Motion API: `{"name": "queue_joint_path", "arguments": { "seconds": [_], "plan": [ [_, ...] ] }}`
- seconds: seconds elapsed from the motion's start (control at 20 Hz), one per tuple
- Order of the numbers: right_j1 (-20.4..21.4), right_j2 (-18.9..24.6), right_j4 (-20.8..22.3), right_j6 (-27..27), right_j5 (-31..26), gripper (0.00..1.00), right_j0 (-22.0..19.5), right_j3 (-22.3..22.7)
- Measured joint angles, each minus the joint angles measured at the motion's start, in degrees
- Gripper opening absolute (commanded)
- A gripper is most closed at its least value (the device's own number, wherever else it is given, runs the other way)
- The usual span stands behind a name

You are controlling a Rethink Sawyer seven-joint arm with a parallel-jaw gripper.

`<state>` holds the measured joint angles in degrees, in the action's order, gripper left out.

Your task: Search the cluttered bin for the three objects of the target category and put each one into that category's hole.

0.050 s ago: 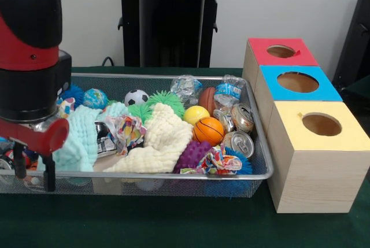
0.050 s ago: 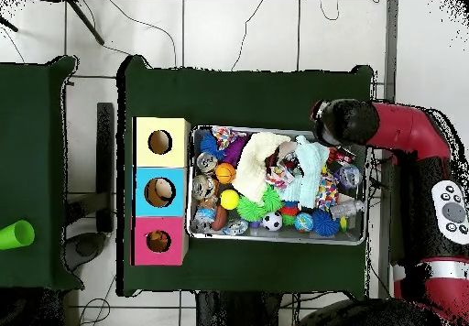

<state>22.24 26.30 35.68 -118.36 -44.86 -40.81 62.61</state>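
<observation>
Now the red and black arm hangs over one end of the wire bin, its hand low by the bin's front corner. Two dark fingers point down with an empty gap between them, holding nothing. Heaped in the bin are a cream cloth, a mint cloth, an orange basketball, a yellow ball, a soccer ball, crushed cans and crumpled plastic bottles. Just beside the bin's other end, on the green surface, stand three wooden boxes in a row, each with a round hole: red top, blue top, yellow top.
</observation>
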Motion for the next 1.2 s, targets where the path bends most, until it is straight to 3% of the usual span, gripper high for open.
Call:
{"name": "queue_joint_path", "arguments": {
  "seconds": [0.5,0.85,1.2],
  "plan": [
    [-2.4,0.0,0.0,0.0,10.5,1.0,-3.0,4.1],
    [-0.8,0.4,-2.9,0.0,10.8,1.0,-6.3,8.2],
    [3.4,0.4,-6.7,0.0,5.9,1.0,-7.2,10.4]
  ]
}}
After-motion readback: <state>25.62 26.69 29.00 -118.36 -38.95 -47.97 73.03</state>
